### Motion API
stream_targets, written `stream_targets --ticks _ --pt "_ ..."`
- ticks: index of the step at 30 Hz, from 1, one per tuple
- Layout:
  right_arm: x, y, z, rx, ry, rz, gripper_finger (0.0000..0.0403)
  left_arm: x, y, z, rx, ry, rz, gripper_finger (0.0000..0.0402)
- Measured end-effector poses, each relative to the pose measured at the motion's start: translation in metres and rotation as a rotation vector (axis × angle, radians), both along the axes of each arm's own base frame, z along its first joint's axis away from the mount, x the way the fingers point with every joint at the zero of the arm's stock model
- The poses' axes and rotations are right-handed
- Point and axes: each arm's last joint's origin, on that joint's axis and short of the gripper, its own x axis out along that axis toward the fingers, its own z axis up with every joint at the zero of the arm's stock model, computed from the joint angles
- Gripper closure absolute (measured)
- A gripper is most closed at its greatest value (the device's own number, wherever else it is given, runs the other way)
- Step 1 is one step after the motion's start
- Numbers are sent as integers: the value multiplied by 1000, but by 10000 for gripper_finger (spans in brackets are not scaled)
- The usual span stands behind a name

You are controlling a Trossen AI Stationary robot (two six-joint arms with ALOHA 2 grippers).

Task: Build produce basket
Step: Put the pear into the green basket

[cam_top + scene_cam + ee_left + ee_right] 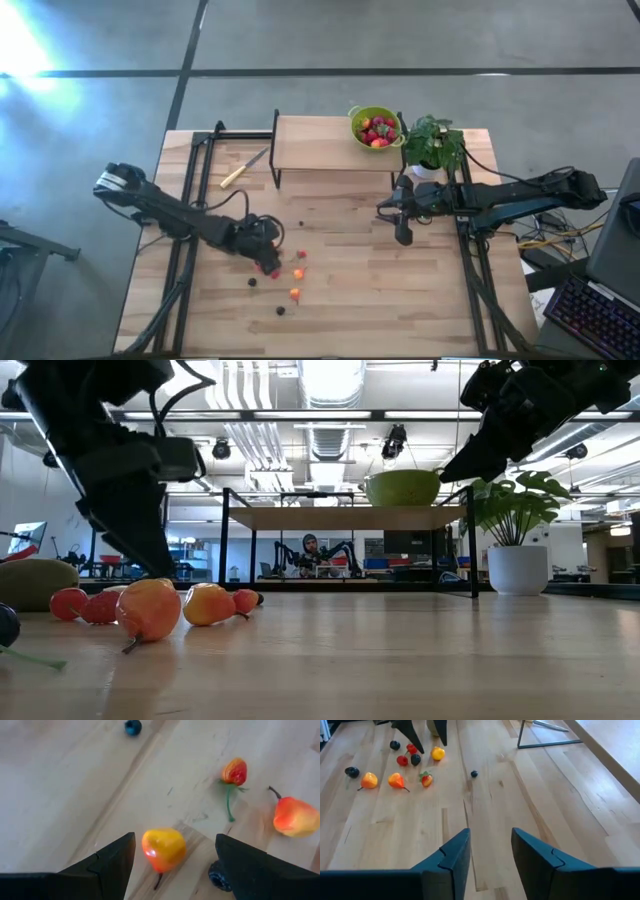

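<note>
Spanning most of the high view, the wooden tabletop (400, 290) is seen with a raised shelf (320, 145) at its far edge. The lime-green produce basket (374, 127) is set on that shelf, partly filled with red fruit, just beside a potted plant (433, 146). A yellow-handled knife (243, 169) is laid near the shelf's other end. The left claw (268, 262) is held wide over the scattered produce (290, 280), an orange-yellow fruit (163, 849) framed between its fingers. The right claw (403, 236) is poised above bare wood, its fingers parted and empty.
</note>
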Motion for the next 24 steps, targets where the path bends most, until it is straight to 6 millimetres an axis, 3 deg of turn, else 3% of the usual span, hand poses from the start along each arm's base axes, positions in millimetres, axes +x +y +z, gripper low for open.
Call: stream_targets --ticks 7,16,24 --pt "0 0 0 -6 0 4 275 -4 2 -14 26 20 3 119" --pt "0 0 0 -6 -1 4 252 1 0 -34 81 83 0 119" --pt "0 0 0 -7 -2 4 241 2 0 -36 82 81 -3 130"
